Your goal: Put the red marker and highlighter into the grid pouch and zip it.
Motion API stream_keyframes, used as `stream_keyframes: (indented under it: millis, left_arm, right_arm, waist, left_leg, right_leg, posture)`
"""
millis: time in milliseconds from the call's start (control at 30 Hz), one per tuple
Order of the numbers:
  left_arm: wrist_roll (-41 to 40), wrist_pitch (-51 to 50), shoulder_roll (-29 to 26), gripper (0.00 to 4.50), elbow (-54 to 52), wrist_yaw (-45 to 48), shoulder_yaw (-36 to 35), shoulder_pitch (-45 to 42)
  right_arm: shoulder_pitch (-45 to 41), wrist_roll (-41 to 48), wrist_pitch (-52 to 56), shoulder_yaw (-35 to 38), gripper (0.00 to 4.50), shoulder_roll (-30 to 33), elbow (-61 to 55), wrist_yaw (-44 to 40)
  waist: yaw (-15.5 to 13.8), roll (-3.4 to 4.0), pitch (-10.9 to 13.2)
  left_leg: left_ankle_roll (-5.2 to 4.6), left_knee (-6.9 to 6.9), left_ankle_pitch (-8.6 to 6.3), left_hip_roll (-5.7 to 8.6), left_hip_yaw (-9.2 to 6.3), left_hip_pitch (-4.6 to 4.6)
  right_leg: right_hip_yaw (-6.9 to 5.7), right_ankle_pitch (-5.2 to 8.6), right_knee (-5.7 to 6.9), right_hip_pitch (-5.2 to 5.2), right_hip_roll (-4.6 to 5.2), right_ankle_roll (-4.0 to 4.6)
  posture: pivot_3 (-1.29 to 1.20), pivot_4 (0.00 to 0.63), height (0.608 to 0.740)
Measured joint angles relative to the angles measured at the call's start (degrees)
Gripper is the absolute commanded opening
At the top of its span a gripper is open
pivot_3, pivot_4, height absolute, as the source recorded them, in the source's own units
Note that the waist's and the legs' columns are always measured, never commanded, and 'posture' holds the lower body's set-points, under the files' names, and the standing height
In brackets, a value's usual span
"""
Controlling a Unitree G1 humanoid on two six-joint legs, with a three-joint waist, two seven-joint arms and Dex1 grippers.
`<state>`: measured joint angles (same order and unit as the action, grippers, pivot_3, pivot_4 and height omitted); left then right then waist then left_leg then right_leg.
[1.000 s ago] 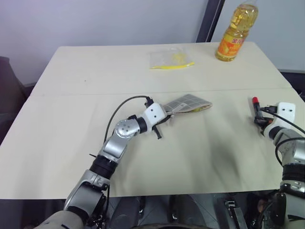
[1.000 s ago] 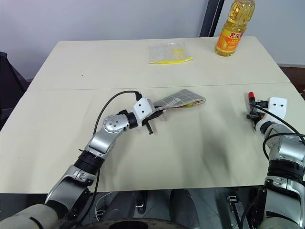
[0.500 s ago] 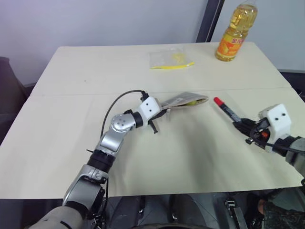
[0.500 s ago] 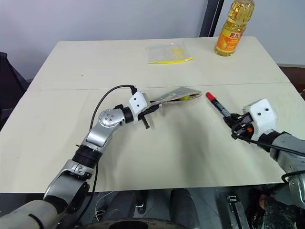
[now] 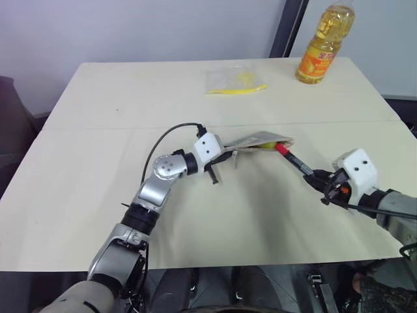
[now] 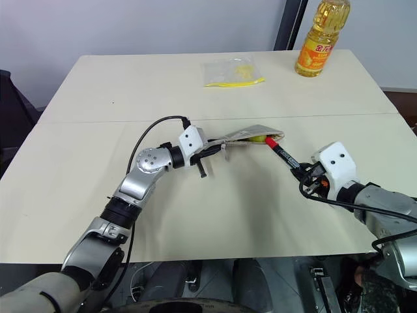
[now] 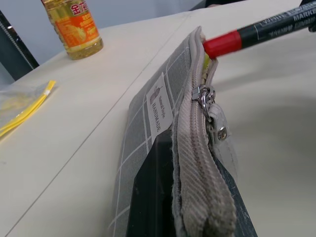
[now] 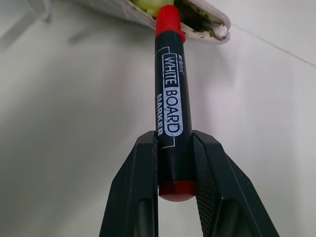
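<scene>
Left end effector [image 5: 229, 154] at frame centre is clamped on the edge of the grid pouch [image 5: 260, 140], holding it off the worktop [image 5: 98, 98]. Right end effector [image 5: 320, 182], right of centre, grips the red marker [image 5: 291, 160], red cap at the pouch mouth. The highlighter [image 5: 268, 145] shows yellow inside the opening

Mid-frame on the table [image 5: 78, 195], the pouch [image 5: 257, 140] is held at its left end by the left gripper [image 5: 225, 156], its open mouth facing right. The highlighter [image 5: 268, 145] sits inside that mouth. The marker [image 5: 291, 160] slants from the mouth down-right to the right gripper [image 5: 320, 181] at right of centre, cap at the opening. A plastic bag [image 5: 233, 81] lies upper centre; a bottle [image 5: 324, 44] stands upper right.
</scene>
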<state>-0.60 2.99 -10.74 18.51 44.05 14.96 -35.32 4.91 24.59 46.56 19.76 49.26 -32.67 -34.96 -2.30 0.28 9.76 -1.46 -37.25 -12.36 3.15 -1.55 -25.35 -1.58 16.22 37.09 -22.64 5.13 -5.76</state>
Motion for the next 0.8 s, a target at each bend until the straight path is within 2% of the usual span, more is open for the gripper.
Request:
stream_keyframes:
  millis: [467,800]
  left_arm:
    - [-0.06,2.32,-3.33,0.0,-3.41,6.26,2.21,1.65]
    - [-1.22,2.59,-3.24,0.0,-6.35,9.35,2.37,2.59]
  right_arm:
    - [-2.55,-5.67,-2.11,-8.41,0.41,11.31,-5.38,-5.83]
    - [-12.28,-11.05,-2.92,-20.07,0.41,12.45,-5.32,-6.94]
  waist:
    - [0.02,-0.02,0.01]
    - [0.08,-0.03,0.02]
  left_leg:
    - [0.0,-0.01,0.0,0.0,0.0,0.0]
    - [0.0,0.0,0.0,0.0,0.0,-0.02]
  right_leg:
    - [0.0,0.06,-0.03,0.0,0.02,0.11]
    - [0.0,0.06,-0.05,-0.02,0.03,0.12]
  posture:
    - [0.0,0.15,0.74]
    - [0.0,0.15,0.74]
